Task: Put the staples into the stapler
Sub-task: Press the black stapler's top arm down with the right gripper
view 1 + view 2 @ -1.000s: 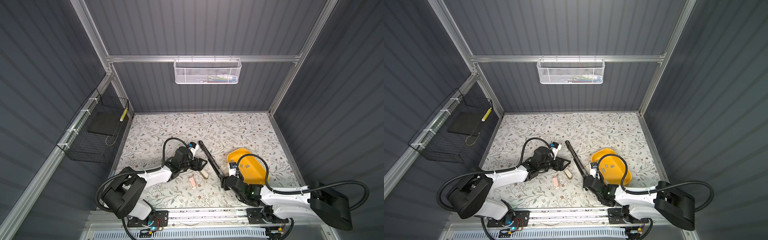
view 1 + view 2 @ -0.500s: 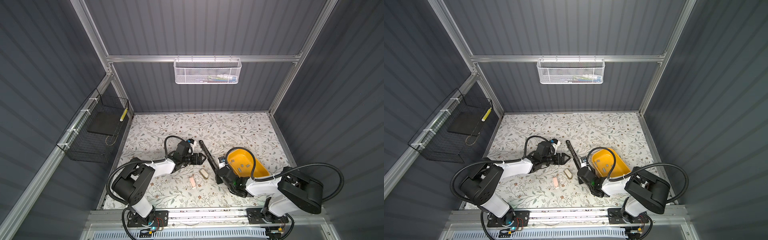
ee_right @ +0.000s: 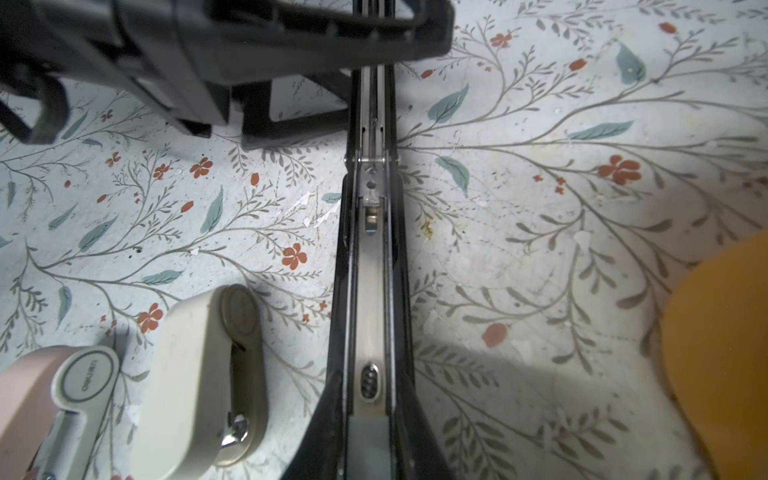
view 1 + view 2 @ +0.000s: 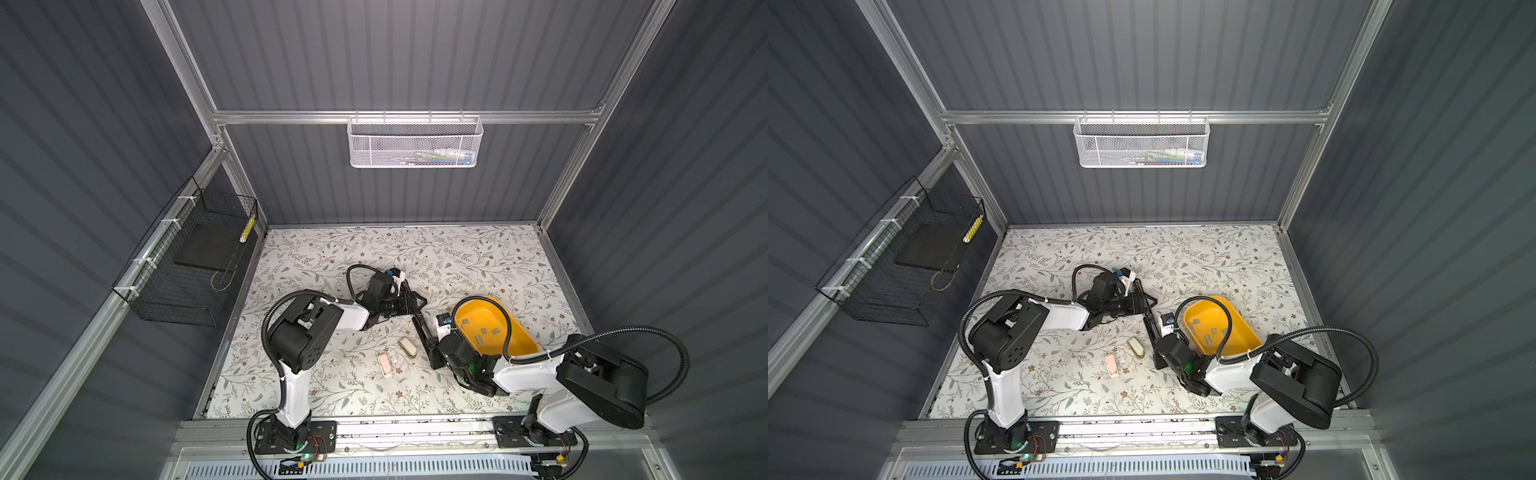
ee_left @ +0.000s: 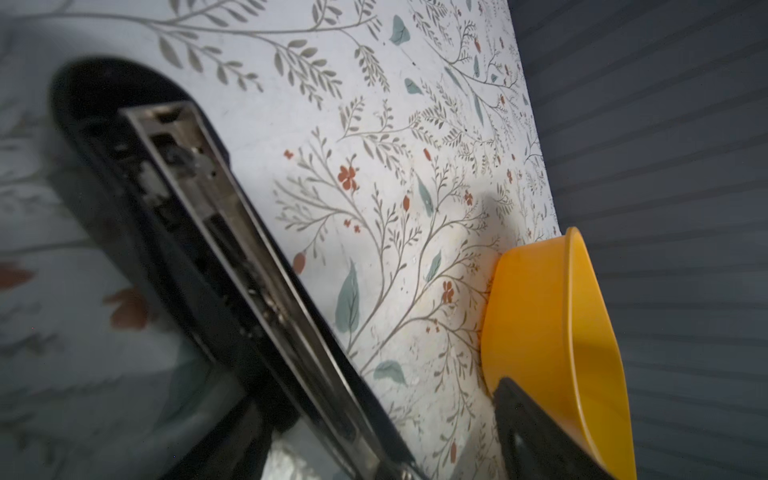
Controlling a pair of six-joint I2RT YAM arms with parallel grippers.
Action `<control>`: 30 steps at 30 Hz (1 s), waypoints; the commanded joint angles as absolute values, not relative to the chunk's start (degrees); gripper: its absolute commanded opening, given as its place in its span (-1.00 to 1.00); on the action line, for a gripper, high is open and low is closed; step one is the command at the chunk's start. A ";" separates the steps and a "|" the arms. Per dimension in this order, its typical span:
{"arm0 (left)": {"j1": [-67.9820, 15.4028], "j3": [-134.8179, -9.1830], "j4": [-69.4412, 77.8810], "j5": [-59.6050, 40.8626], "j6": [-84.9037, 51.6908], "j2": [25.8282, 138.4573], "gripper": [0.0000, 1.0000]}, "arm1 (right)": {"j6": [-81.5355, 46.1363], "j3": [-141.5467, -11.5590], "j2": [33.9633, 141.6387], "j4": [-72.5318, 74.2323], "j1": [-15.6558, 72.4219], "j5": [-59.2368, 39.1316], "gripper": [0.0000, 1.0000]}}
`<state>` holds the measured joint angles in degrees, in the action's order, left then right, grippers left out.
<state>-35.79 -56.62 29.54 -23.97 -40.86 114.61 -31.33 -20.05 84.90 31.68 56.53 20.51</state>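
Item: black stapler (image 4: pixel 423 332), opened flat. Right gripper (image 4: pixel 438 360) pinches its 6 o'clock end. Left gripper (image 4: pixel 414 304), jaws spread, sits astride its 12 o'clock half. Yellow bowl (image 4: pixel 478 309) at 3 o'clock holds staples (image 4: pixel 484 331).

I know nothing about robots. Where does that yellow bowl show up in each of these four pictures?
In a top view: the yellow bowl sits right of centre.
In a top view: same spot, with staples inside.
Left wrist: in the picture's lower right, seen side-on.
Right wrist: a blurred slice at the picture's right edge.
Shared landmark: the opened black stapler beside it.
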 commanded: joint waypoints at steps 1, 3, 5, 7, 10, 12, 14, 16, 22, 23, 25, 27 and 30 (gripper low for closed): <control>-34.17 -59.28 30.61 -25.18 -42.22 120.05 0.61 | -30.55 -20.34 85.51 34.93 58.10 19.48 -0.84; -32.49 -61.73 31.90 -26.72 -41.34 121.85 0.50 | -30.15 -20.47 85.91 34.91 59.02 20.50 -0.85; -31.44 -64.28 32.77 -28.91 -39.77 122.43 0.36 | -30.06 -20.32 86.30 35.06 59.25 20.61 -0.85; -31.38 -66.55 31.64 -29.93 -36.24 121.55 0.27 | -29.83 -20.05 86.50 35.60 59.40 20.79 -0.85; -31.46 -67.04 30.99 -30.99 -31.78 118.85 0.07 | -29.59 -19.31 86.65 36.76 59.50 22.11 -0.85; -31.46 -64.97 31.80 -30.82 -28.64 116.23 -0.01 | -29.12 -19.07 86.74 37.72 59.48 22.75 -0.83; -31.96 -62.38 32.66 -30.47 -25.36 113.89 -0.03 | -28.70 -19.03 87.13 38.50 59.50 23.16 -0.83; -33.13 -59.41 32.87 -29.31 -20.58 111.86 -0.08 | -27.83 -18.53 88.20 41.28 59.50 23.20 -0.83; -37.57 -49.64 36.14 -22.85 -10.28 106.24 -0.12 | -25.50 -15.19 92.18 54.04 59.58 25.20 -0.85; -38.38 -48.14 36.30 -21.40 -8.77 105.20 -0.12 | -25.11 -14.74 92.53 55.42 59.67 25.45 -0.85; -39.86 -46.40 35.57 -19.71 -5.85 103.86 -0.12 | -24.21 -13.80 93.27 58.66 59.97 25.77 -0.77; -41.29 -44.98 34.88 -17.29 -3.25 102.81 -0.11 | -22.86 -12.74 95.13 63.39 60.32 26.22 -0.75; -42.43 -43.15 35.22 -17.47 -1.48 101.75 -0.11 | -21.26 -11.59 99.53 71.85 60.55 26.37 -0.75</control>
